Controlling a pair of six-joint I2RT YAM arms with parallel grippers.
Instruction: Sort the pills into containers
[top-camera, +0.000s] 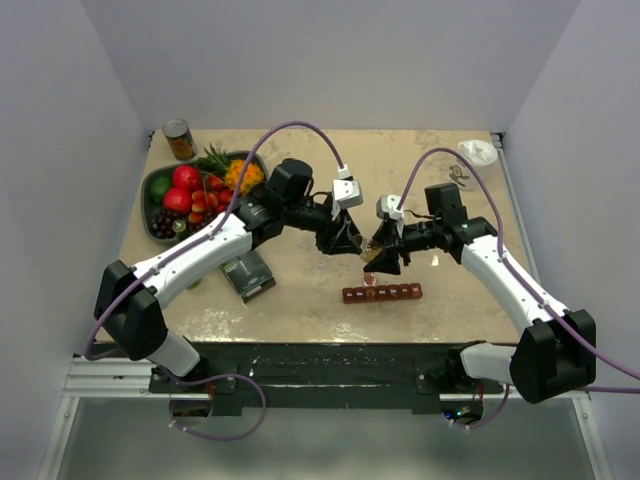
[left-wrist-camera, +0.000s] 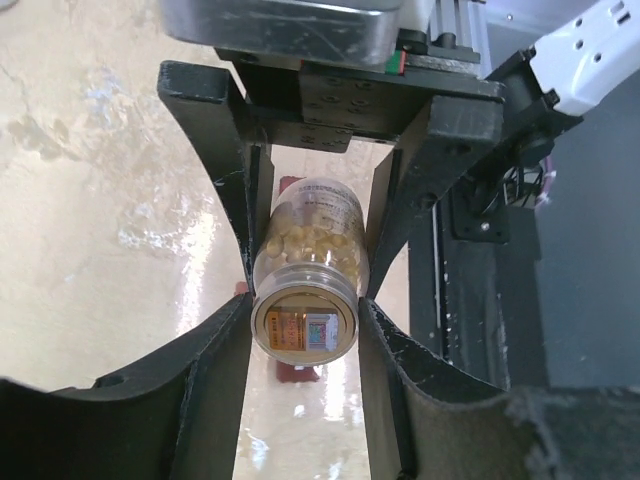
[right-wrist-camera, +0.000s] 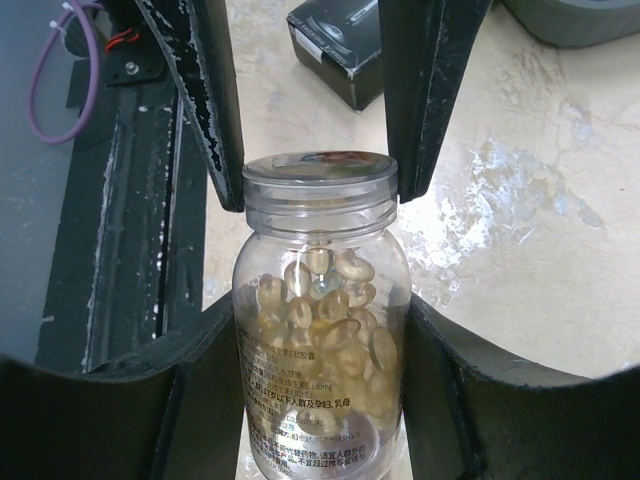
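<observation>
A small clear bottle (right-wrist-camera: 320, 400) hangs in mid-air over the middle of the table, with the tan-orange pills (right-wrist-camera: 330, 310) massed inside it. My right gripper (right-wrist-camera: 322, 320) is shut on the bottle's body. My left gripper (left-wrist-camera: 305, 310) comes from the opposite side, and its fingers press both sides of the clear cap (left-wrist-camera: 305, 325). In the top view both grippers meet at the bottle (top-camera: 372, 258). Just below it the containers (top-camera: 382, 294), a dark red strip of small compartments, lie on the table. A bit of the strip (left-wrist-camera: 298, 373) shows under the cap.
A grey-green fruit bowl (top-camera: 157, 181) and a metal can (top-camera: 179, 139) stand at the back left. A black box (top-camera: 247, 273) lies left of the strip, beside my left arm. A small white object (top-camera: 478, 151) sits at the back right corner.
</observation>
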